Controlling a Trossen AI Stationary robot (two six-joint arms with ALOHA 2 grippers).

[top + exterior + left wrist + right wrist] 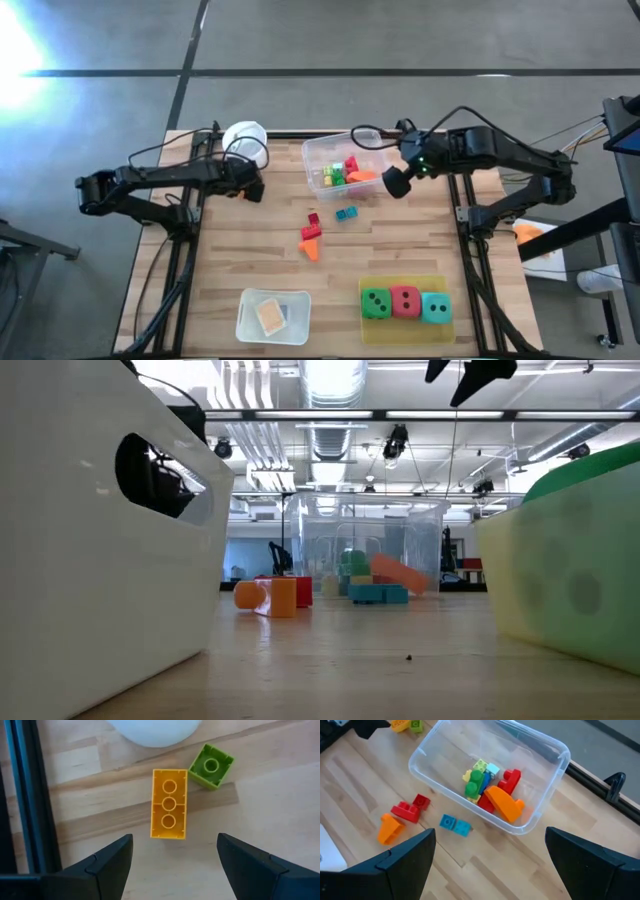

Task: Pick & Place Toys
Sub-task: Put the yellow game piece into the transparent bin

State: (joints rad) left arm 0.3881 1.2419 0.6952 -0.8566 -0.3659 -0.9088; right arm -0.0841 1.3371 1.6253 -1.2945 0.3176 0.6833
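I hold the left pincer point(172, 862) open and empty over the yellow block point(169, 803), which lies on the surface just ahead between its fingers, so next I lower and close, while the right pincer point(487, 862), also open and empty, waits above the clear tub point(547, 750).

Found no readable text, labels, brands or numbers; only pips on the three dice point(405, 303).
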